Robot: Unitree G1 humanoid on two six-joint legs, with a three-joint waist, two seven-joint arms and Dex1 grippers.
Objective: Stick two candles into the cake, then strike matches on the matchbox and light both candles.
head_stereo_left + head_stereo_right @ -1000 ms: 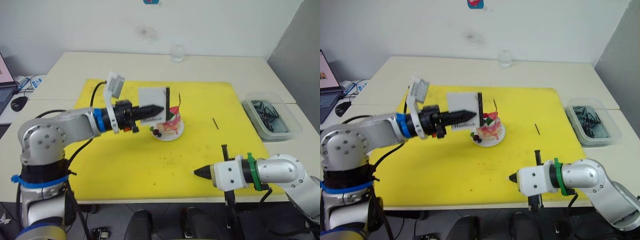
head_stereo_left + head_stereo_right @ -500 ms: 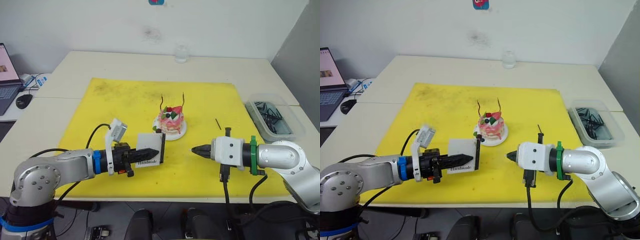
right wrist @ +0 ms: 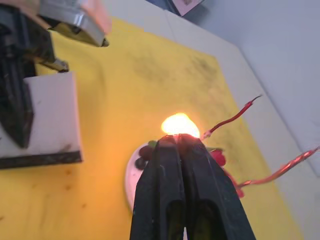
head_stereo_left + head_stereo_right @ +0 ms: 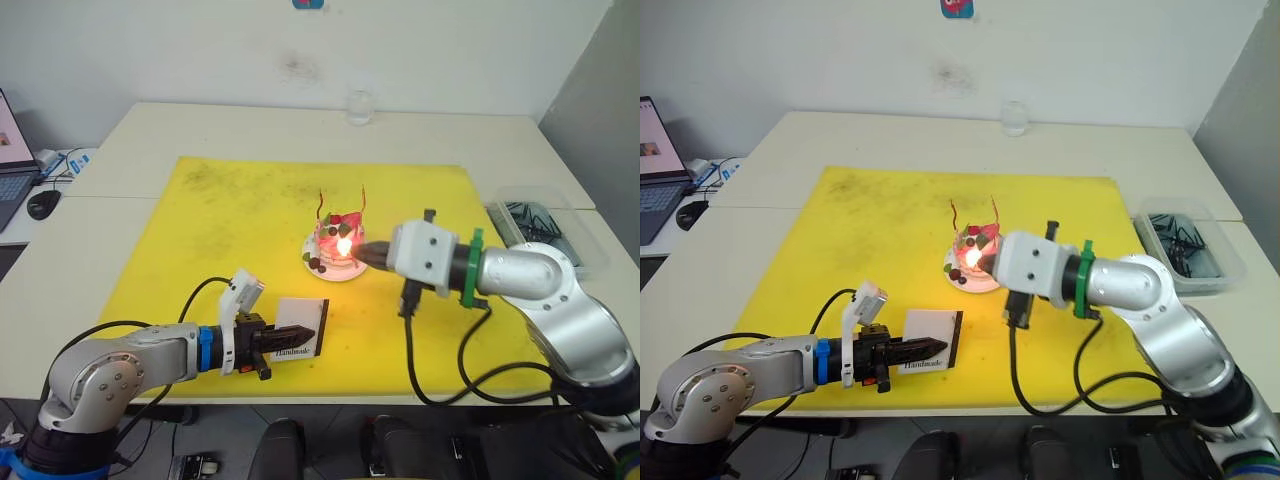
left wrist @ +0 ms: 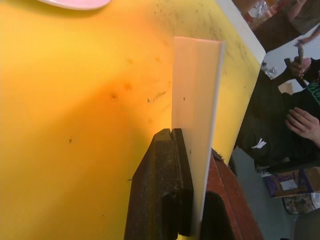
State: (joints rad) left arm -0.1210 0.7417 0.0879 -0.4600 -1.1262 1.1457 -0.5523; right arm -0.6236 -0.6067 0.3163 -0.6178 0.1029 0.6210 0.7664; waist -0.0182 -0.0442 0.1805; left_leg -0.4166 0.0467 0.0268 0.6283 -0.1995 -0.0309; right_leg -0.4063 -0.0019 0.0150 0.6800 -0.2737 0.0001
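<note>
Orange flame is burning right at my clenched right jaws (image 4: 367, 250) gripping a match beside the cake (image 4: 336, 245) mid-desk, left jaws (image 4: 296, 338) clamping the matchbox (image 4: 302, 337), so I'm risking scorching fingertips or missing the wavy candles (image 4: 363, 197).

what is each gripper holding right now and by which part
Left gripper clamps the flat white matchbox by one edge. Right gripper is shut on a burning match, gripped just behind the flame.

Head stereo pair looking down, wrist cameras close, perhaps overlapping at matchbox (image 3: 42, 117)
</note>
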